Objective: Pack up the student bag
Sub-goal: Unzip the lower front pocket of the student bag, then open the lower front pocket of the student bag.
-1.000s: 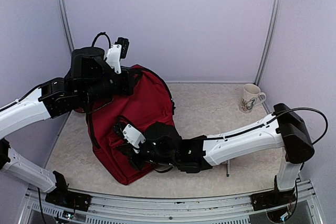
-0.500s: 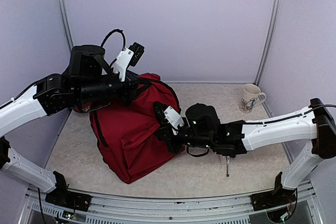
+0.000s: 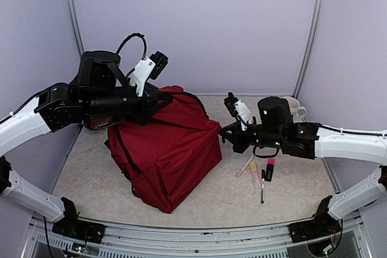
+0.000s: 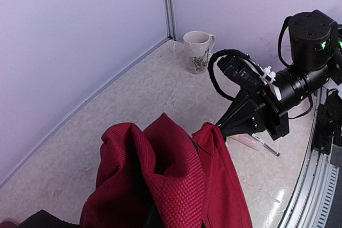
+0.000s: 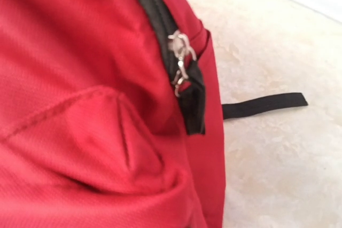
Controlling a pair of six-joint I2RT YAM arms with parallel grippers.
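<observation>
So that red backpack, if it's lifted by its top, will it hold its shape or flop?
Probably floppy: the backpack bunches in soft folds at its top. Likely light for its size, since the panels dent and crease. The coarse weave should grip rather than slip.

Left claw (image 3: pixel 154 102) tips buried in student bag (image 3: pixel 169 149) fabric; mug (image 3: pixel 299 107) half behind right arm (image 3: pixel 351 143).

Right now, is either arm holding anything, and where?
The left gripper seems to hold the backpack by its bunched top; the right gripper pinches a corner of the bag.
</observation>
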